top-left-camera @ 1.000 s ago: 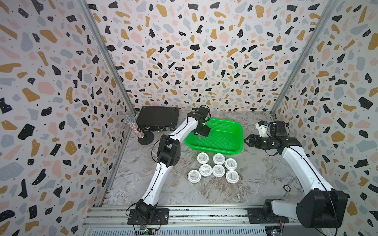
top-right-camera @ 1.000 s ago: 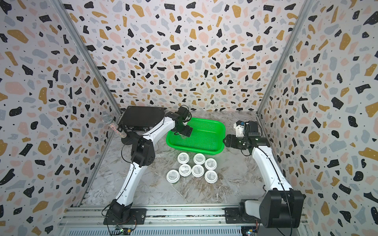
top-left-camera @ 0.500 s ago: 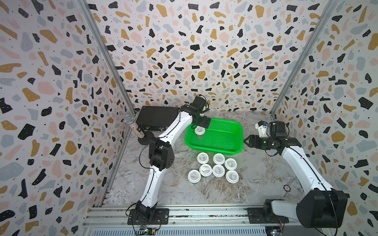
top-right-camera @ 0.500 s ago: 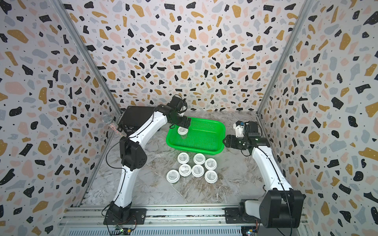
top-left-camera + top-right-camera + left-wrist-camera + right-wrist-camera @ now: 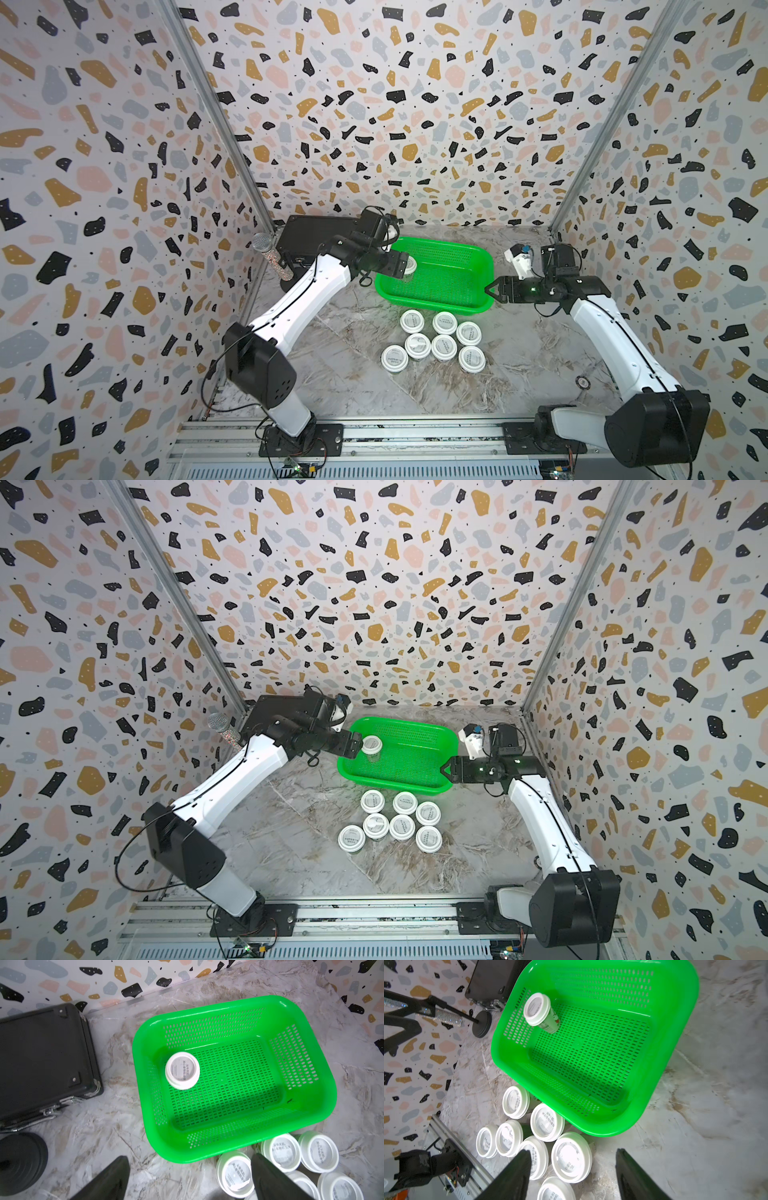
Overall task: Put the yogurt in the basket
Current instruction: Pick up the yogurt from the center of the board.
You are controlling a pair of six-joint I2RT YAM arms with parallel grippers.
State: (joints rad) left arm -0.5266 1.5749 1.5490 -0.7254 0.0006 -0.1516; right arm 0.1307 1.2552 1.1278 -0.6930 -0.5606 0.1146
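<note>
Found the marble table [image 5: 340, 374] carrying everything. Saw the green basket [image 5: 440, 306] towards its back, near a black case [image 5: 316, 237], rim level and floor mostly bare. Counted seven yogurt cups [image 5: 444, 347] on the table just before the basket's front wall, upright, packed lid against lid. Spotted the eighth cup [image 5: 371, 744] already inside the basket, upright at its left end, near the corner closest to the case.

Found the left gripper [image 5: 353, 746] over the basket's left rim, just beside that cup, fingers [image 5: 112, 1180] spread apart and clamping nothing. Found the right gripper [image 5: 490, 289] at the basket's right front corner, parted and empty in its wrist view. Could not tell from above whether touching the rim.

Judged one of eight done, and the step in hand the fetching of the next cup. Would have done well to raise the left gripper clear of the rim before swinging out, sparing the placed cup a knock. Should have chosen a cup at the cluster's edge, leaving room for both fingers. Needed a straight descent, jaws wide about the body under the lid, a gentle close, then a straight lift to avoid dragging neighbours. Best set down upright on bare mesh beside the first.
</note>
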